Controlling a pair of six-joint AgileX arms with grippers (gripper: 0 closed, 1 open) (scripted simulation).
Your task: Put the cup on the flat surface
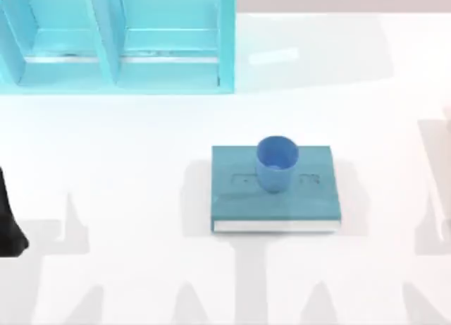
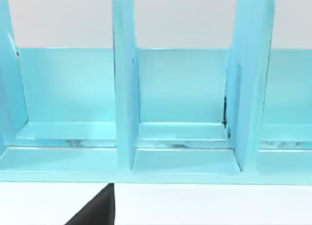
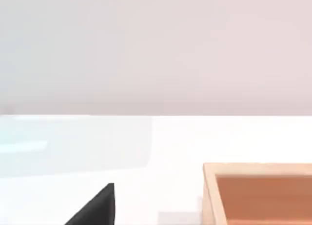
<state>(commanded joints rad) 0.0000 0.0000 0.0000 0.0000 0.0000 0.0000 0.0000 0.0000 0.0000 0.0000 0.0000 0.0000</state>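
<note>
One arm pokes in at the desk's [image 1: 141, 142] left edge, its left claw [image 1: 10, 219] just a dark shape, so can't tell about its fingers. Cup [image 1: 275, 163] sits upright on the teal block [image 1: 282, 205] mid-desk. Left wrist view faces the light-blue shelf [image 2: 124, 88]; right wrist view catches a wooden box [image 3: 258, 191].

The small blue cup [image 1: 276, 163] stands upright on the teal block [image 1: 275, 201], above the white glossy tabletop [image 1: 141, 268].
</note>
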